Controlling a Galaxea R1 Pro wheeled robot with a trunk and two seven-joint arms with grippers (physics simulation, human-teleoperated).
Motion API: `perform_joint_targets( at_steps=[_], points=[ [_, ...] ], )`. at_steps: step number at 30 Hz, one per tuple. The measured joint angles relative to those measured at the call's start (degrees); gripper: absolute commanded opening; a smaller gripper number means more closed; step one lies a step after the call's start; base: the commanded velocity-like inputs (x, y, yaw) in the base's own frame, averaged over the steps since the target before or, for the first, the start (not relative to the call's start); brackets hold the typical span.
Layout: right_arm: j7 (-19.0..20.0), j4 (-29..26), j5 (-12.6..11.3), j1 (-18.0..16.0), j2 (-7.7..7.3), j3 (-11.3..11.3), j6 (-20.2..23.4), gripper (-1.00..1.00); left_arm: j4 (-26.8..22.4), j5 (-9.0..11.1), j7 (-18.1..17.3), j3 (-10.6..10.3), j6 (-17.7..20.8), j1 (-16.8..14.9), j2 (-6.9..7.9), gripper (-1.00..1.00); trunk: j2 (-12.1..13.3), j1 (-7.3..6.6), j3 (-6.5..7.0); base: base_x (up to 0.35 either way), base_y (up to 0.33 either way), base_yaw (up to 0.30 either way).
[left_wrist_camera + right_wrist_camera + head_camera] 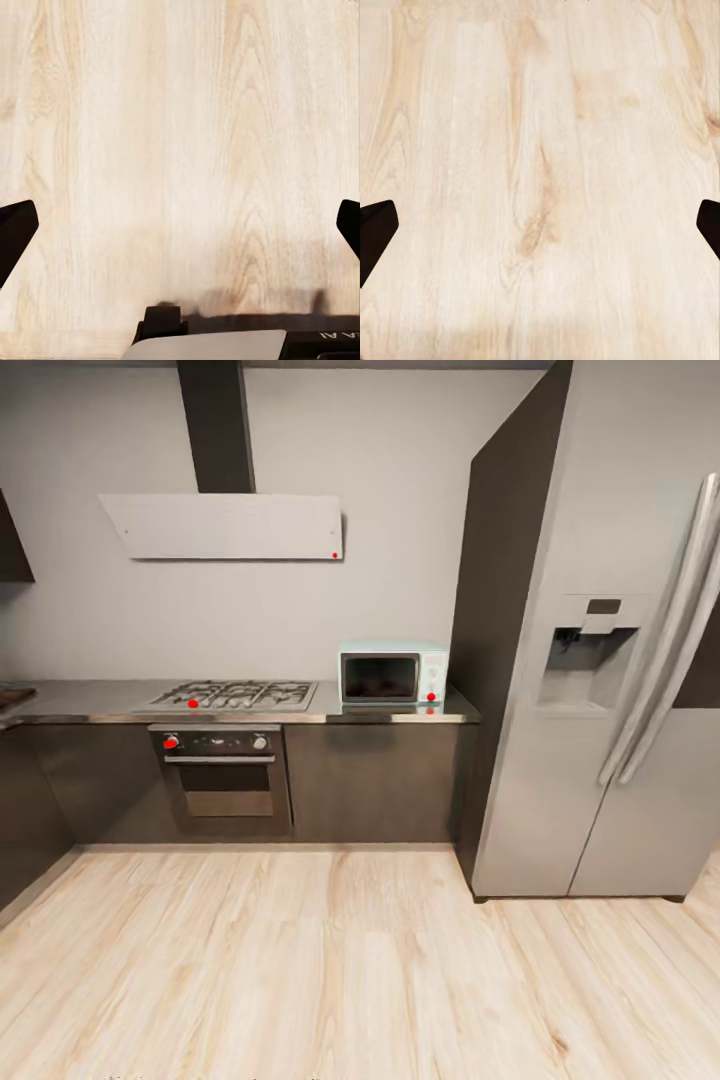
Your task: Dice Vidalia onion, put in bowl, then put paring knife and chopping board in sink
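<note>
You face the far countertop (pixel 100 703) with its hob (pixel 235 693), both grippers (pixel 180 225) (pixel 540 225) spread empty over floor (pixel 330 970), every step apparently left.

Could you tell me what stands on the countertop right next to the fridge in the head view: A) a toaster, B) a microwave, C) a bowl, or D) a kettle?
B: a pale microwave with a dark door sits at the end of the countertop, between the gas hob and the fridge.
</note>
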Motion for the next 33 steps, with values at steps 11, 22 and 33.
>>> perform_joint_targets(
  at_steps=[11, 22, 33],
  points=[
    [0.0, 0.0, 0.0, 0.0, 0.00, 0.0, 0.0, 1.00, 0.0, 0.0, 0.0, 0.0, 0.0, 0.0, 0.00, 1.00, 0.0, 0.00, 0.00, 0.000, 0.000, 0.287],
    [0.0, 0.0, 0.0, 0.0, 0.00, 0.0, 0.0, 1.00, 0.0, 0.0, 0.0, 0.0, 0.0, 0.0, 0.00, 1.00, 0.0, 0.00, 0.00, 0.000, 0.000, 0.287],
    [0.0, 0.0, 0.0, 0.0, 0.00, 0.1, 0.0, 1.00, 0.0, 0.0, 0.0, 0.0, 0.0, 0.0, 0.00, 1.00, 0.0, 0.00, 0.00, 0.000, 0.000, 0.287]
  ],
)
